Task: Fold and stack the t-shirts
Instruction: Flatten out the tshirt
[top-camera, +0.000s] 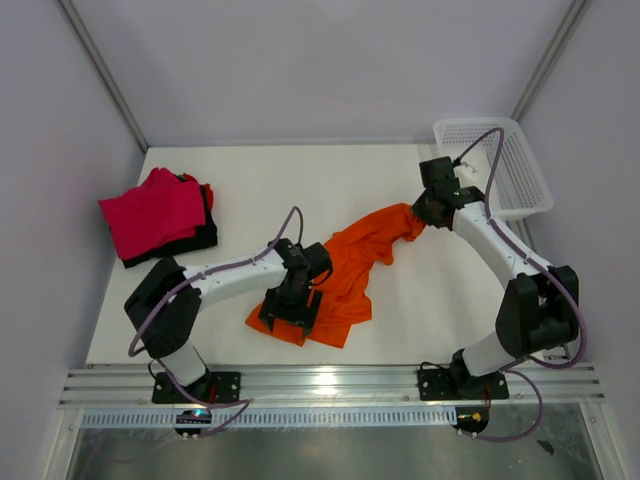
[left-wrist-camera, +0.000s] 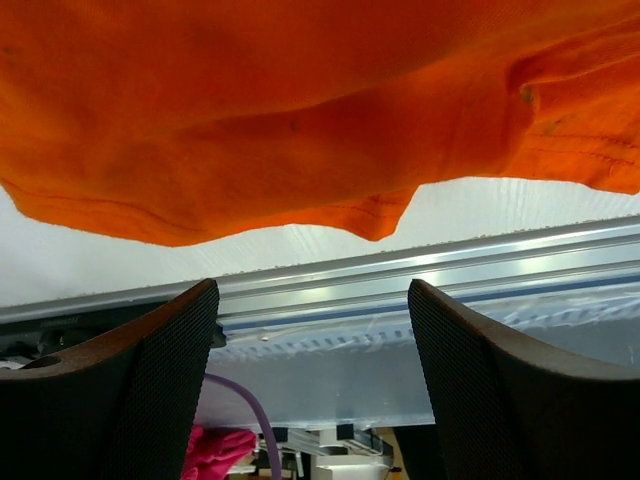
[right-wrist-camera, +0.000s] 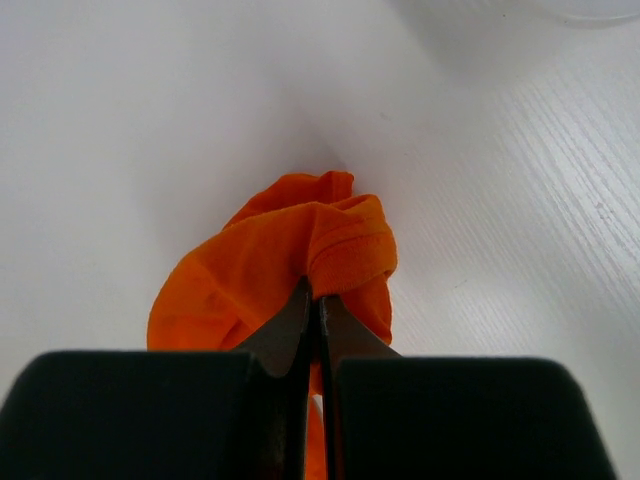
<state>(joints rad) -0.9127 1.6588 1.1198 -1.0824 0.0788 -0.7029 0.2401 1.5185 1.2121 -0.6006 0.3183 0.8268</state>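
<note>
Orange soft cloth t-shirt (top-camera: 345, 265) lies stretched diagonally from the white tabletop's (top-camera: 300, 180) near edge toward its far right corner, far end clamped in the right end effector (top-camera: 420, 213); the left end effector (top-camera: 290, 320), jaws apart, hangs over the near hem.

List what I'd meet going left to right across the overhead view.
Stack of pink t-shirt on black t-shirt → orange t-shirt → right gripper pinching its right end → white mesh basket. Skipped: left gripper, which overlaps the orange t-shirt.
</note>
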